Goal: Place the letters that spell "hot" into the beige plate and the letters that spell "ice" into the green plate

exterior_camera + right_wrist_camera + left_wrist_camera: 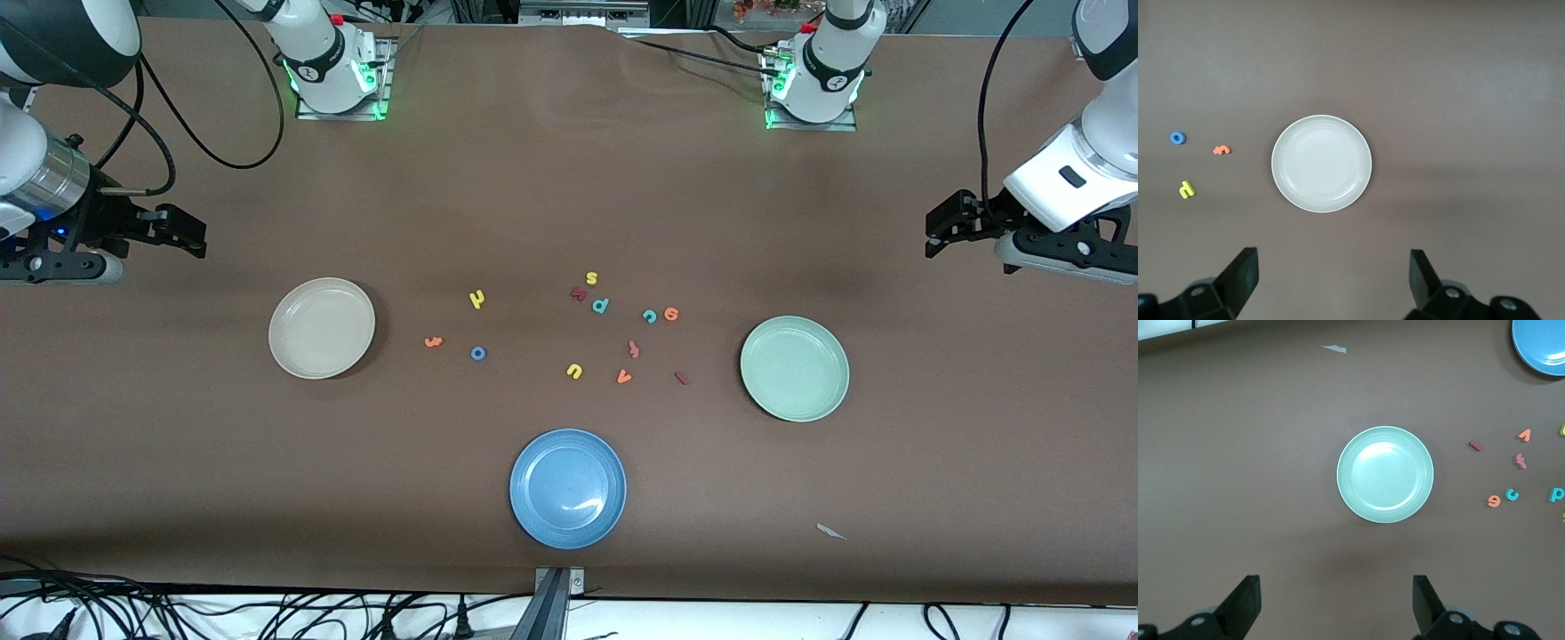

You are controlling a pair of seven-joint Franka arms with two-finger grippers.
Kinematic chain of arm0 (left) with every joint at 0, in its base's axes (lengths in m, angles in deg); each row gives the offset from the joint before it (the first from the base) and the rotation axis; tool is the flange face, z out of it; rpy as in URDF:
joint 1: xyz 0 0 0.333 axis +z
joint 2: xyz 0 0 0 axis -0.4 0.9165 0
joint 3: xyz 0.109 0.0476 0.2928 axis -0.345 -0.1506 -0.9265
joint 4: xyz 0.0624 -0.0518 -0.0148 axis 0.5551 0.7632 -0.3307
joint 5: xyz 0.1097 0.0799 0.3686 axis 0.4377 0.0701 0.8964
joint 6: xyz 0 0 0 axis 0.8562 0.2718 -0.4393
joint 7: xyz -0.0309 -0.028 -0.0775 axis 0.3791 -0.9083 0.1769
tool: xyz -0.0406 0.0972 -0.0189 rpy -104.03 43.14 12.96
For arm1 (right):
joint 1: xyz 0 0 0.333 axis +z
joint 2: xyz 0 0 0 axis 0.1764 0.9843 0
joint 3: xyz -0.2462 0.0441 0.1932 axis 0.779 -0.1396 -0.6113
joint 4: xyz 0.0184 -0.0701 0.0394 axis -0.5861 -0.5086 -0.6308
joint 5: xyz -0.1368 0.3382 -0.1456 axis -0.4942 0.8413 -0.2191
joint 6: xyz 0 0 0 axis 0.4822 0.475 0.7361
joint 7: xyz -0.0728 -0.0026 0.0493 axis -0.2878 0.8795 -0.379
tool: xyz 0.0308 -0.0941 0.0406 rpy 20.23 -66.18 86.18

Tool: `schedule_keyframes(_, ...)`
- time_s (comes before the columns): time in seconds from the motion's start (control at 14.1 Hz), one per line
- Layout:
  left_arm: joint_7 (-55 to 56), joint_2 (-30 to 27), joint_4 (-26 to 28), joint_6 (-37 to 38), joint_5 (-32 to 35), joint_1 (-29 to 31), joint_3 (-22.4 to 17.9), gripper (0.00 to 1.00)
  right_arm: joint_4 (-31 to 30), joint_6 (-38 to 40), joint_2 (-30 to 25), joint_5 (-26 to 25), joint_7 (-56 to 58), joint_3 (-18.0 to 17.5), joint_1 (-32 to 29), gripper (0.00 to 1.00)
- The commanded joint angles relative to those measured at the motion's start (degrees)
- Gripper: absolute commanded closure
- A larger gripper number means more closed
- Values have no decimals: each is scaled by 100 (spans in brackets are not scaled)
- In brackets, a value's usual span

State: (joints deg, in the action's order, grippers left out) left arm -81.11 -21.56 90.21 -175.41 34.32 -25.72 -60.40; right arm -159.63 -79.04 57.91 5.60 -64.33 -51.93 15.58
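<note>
This is a robotics lab. Two white arm bases point(333, 62) are bolted to metal plates on a brown-covered table point(569, 178), green lights glowing at their feet. Black cables point(213, 613) tangle along the table's near edge, and more wiring and equipment crowd the edge by the bases.

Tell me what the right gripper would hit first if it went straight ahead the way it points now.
Probably bare table just short of the beige plate; the open right gripper faces down toward it, though depth is unclear.
</note>
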Motion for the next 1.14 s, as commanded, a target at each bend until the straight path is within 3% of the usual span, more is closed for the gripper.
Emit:
schedule_keyframes(0.0,44,-82,81,24,32,-23,-11,0,29,16,-32,3,76,6,-5,0)
schedule_keyframes(1.06,53,85,-95,7,295,-32,6,0,29,-2,-6,20,-3,-3,3,0)
